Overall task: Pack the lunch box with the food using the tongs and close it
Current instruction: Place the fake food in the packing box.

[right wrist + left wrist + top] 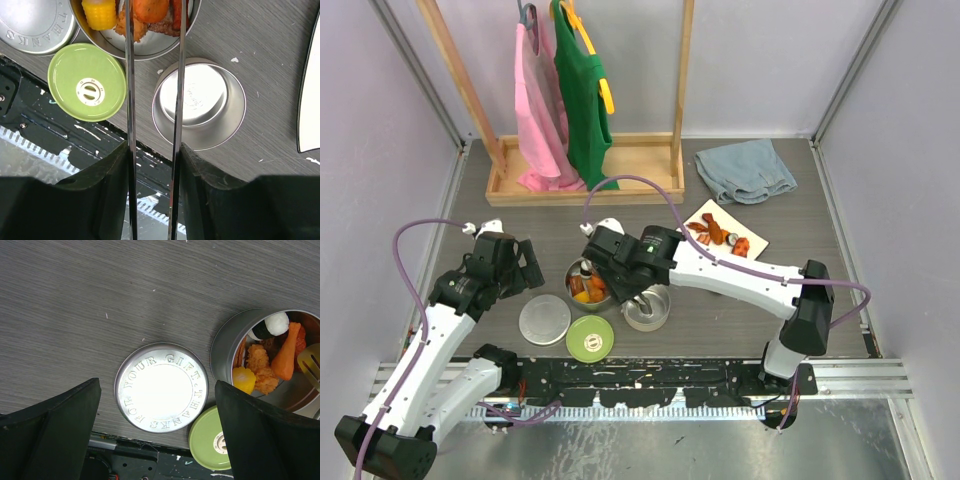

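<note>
The lunch box is two round steel tins. One tin [603, 296] [225, 347] [150, 47] holds orange, yellow and red food [265, 371] [102, 12]. The other tin [647, 308] [235, 125] is empty. My right gripper [605, 262] [154, 150] is shut on the tongs [130, 75], whose two arms stand a little apart with their tips [311, 362] over the food in the first tin. More food [717, 235] lies on the white plate [752, 238]. My left gripper [525, 265] [157, 407] hangs open above the flat steel lid [545, 320] [161, 387].
The lime-green lid [589, 339] [207, 440] [87, 82] lies by the table's near edge, next to the black rail [650, 375]. A grey cloth [745, 170] lies at the back right. A wooden rack [580, 180] with pink and green clothes stands at the back.
</note>
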### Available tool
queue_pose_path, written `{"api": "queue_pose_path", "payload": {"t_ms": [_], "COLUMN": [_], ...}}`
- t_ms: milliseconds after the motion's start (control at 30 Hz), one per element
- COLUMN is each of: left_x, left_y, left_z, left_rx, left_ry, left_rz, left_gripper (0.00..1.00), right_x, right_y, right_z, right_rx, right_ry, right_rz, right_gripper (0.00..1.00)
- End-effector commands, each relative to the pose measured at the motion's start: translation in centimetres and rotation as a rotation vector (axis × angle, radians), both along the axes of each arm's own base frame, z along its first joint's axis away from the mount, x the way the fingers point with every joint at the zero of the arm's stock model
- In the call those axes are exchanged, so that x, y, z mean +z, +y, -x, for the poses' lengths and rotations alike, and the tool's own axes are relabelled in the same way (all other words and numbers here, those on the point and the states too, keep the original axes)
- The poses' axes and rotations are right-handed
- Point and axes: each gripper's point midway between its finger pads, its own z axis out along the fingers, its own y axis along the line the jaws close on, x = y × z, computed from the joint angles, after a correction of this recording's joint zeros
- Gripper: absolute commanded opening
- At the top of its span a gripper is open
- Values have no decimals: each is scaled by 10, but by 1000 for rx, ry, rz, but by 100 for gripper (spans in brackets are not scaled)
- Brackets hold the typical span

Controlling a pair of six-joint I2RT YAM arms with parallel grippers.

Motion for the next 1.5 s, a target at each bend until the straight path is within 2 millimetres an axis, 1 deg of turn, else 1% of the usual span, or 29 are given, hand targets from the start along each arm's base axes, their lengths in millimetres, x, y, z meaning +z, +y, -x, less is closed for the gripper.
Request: {"api": "queue_pose_path", "payload": {"t_ms": [0, 167, 233, 300, 400, 567, 733, 800, 833, 867, 967, 1033, 1133, 1367, 1467], "left_x": [15, 14, 14, 14, 14, 14, 14, 13, 13, 13, 13, 13, 12, 12, 12], "left_y": [-2, -2, -3, -3, -3, -3, -3, -3, -2, -2, -2, -3, -3, -3, -3], "left_z": [-10, -10, -9, -10, -10, -10, -10, -10, -10, -10, -10, -10, -10, -11, -11], "left_rx": [2, 1, -1, -2, 0, 0, 0, -1, 1, 0, 1, 0, 0, -3, -3], "left_ry": [-66, -65, -63, -64, -64, -64, -62, -61, -61, -62, -58, -57, -55, -51, -51], "left_rz": [17, 18, 19, 20, 19, 19, 18, 17, 17, 17, 16, 16, 17, 17, 17], "left_gripper": [98, 98, 98, 98, 98, 98, 98, 98, 98, 98, 98, 98, 98, 98, 98], "right_x": [2, -19, -21, -18, -10, 7, 23, 22, 20, 18, 10, 8, 7, 23, 21], "right_y": [7, 18, 21, 22, 18, 2, -4, -4, -2, 1, 18, 27, 27, 15, 11], "right_z": [-8, 5, 10, 12, 13, 13, 11, 13, 14, 14, 22, 25, 22, 14, 15], "right_rx": [-15, 39, 62, 71, 66, 52, 50, 68, 81, 90, 155, 179, 169, 107, 96], "right_ry": [-23, 71, 95, 103, 94, 64, 29, 28, 30, 32, 71, 74, 61, -4, -3], "right_rz": [-20, -6, -14, -27, -40, -30, -24, -2, 9, 18, 8, 2, 23, -3, -3], "right_gripper": [46, 47, 46, 38, 31, 27, 27, 27, 30, 35, 44, 47, 49, 45, 40]}}
